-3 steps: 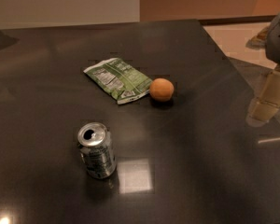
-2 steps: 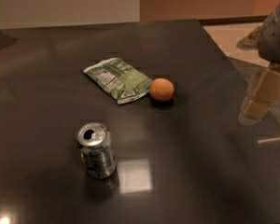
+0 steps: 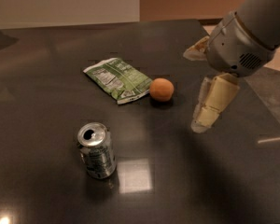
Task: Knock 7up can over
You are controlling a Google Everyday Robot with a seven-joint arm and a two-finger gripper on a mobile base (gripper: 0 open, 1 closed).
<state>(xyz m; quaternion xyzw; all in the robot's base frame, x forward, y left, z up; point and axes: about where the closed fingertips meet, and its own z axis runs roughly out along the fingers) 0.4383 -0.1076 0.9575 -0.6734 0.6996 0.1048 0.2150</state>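
The 7up can (image 3: 97, 149) stands upright on the dark table (image 3: 46, 78), front left of centre, with its silver pull-tab top showing. My gripper (image 3: 194, 89) hangs above the table at the right, to the right of the orange fruit and well right of and behind the can. Its two cream fingers are spread apart with nothing between them; one finger (image 3: 210, 104) points down towards the table. It touches nothing.
A flat green snack bag (image 3: 117, 79) lies behind the can. A round orange fruit (image 3: 161, 89) sits just right of the bag. The table's right edge (image 3: 270, 120) runs under my arm, with floor beyond it.
My arm has moved left from the right edge of the view to over the table, closer to the fruit. The can, bag and fruit have not moved.
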